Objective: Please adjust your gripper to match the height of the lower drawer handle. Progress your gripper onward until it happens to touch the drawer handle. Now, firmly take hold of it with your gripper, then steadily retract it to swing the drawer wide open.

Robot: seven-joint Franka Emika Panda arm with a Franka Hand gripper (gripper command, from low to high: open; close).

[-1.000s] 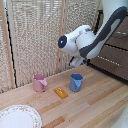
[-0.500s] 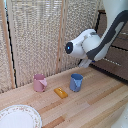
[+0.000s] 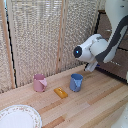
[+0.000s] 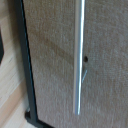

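The wrist view is filled by the brown front of the drawer [image 4: 50, 60], with the lower drawer handle [image 4: 77, 55] running across it as a thin silver bar. A dark frame edge [image 4: 26, 60] borders the front, and pale table wood lies beyond it. The dark tip of one finger shows at the left edge of that view. In the exterior view the bulky white arm reaches in from the right. Its gripper [image 3: 92, 66] hangs low in front of the dark brown drawers [image 3: 119, 67], a short gap away. The fingers are too small to judge, and the handle cannot be made out there.
On the wooden table [image 3: 100, 107] stand a pink cup [image 3: 39, 82] and a blue cup [image 3: 76, 82], with a small orange piece [image 3: 60, 92] between them. A patterned plate [image 3: 19, 117] lies at the front left. A woven screen [image 3: 45, 35] closes the back.
The arm's wrist has moved toward the exterior view's right and slightly down, closer to the drawers. The cups, orange piece and plate have not moved.
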